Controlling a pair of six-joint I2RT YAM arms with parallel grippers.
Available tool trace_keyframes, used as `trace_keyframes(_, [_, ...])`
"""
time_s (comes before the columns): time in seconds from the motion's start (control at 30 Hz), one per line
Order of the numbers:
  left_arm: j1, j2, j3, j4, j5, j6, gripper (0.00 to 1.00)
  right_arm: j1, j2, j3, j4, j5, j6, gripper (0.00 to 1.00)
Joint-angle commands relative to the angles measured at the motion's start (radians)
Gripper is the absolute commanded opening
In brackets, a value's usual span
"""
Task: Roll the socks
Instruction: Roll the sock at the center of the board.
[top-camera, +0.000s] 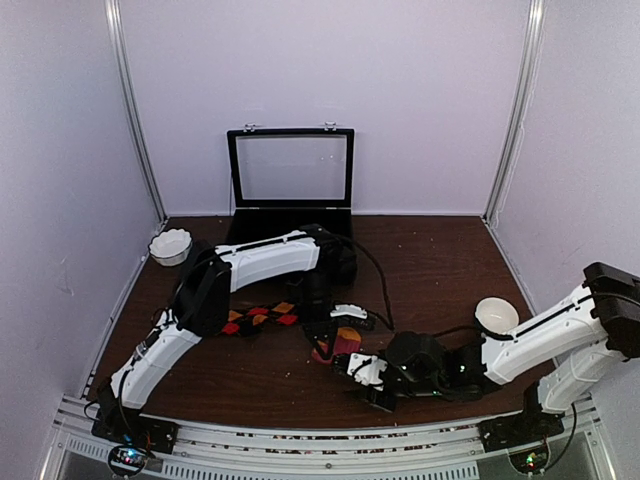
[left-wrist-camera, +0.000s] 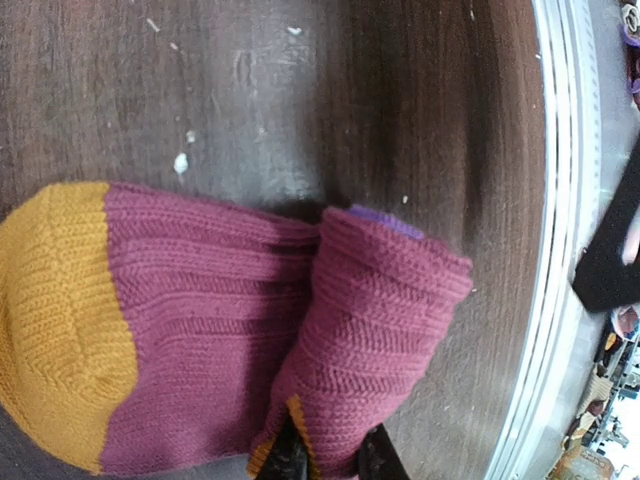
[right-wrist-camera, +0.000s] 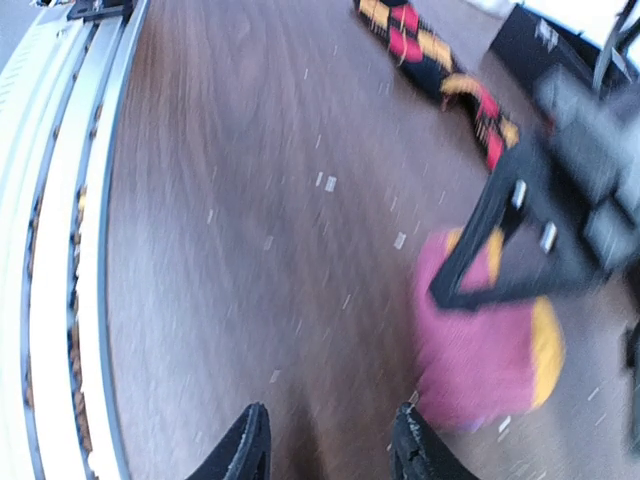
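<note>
The left gripper (left-wrist-camera: 332, 462) is reaching down onto the pink sock (left-wrist-camera: 210, 330) and pinching a folded-over flap of it between fingers that are almost closed, with the fabric bunching right at the tips. The flap is doubling back over the sock's body, with a sliver of purple peeking out at the fold. The orange toe (left-wrist-camera: 55, 320) is lying flat on the table (left-wrist-camera: 300, 100), away from the grip.

The right gripper (right-wrist-camera: 330, 450) is hovering low over bare wood just beside that same sock. Its fingers are standing partly apart with nothing between them, and it isn't touching the fabric.

The black argyle sock (top-camera: 262, 318) is lying stretched out further back and to the left, running under the left arm (top-camera: 265, 258), apart from both grippers. Whether its end is touching the pink sock I can't tell. A white bowl (top-camera: 170, 245) is sitting at the back left, and a second white bowl (top-camera: 496, 315) is sitting by the right arm (top-camera: 540, 340).
</note>
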Motion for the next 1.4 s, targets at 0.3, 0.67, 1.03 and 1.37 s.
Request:
trace_keyframes(0.3, [0.005, 0.084, 0.002, -0.001, -0.062, 0.011, 0.01, -0.071, 0.193, 0.2, -0.061, 0.05, -0.248, 0.41])
trace_keyframes(0.67, [0.005, 0.085, 0.003, 0.001, -0.056, 0.02, 0.02, -0.102, 0.215, 0.221, -0.055, 0.077, -0.287, 0.4])
trace_keyframes(1.03, [0.022, 0.011, -0.067, 0.091, -0.026, 0.012, 0.24, -0.166, 0.304, 0.18, -0.025, 0.02, -0.148, 0.28])
trace_keyframes(1.37, [0.126, -0.374, -0.366, 0.442, 0.012, -0.069, 0.39, -0.228, 0.297, 0.092, 0.032, -0.104, 0.098, 0.14])
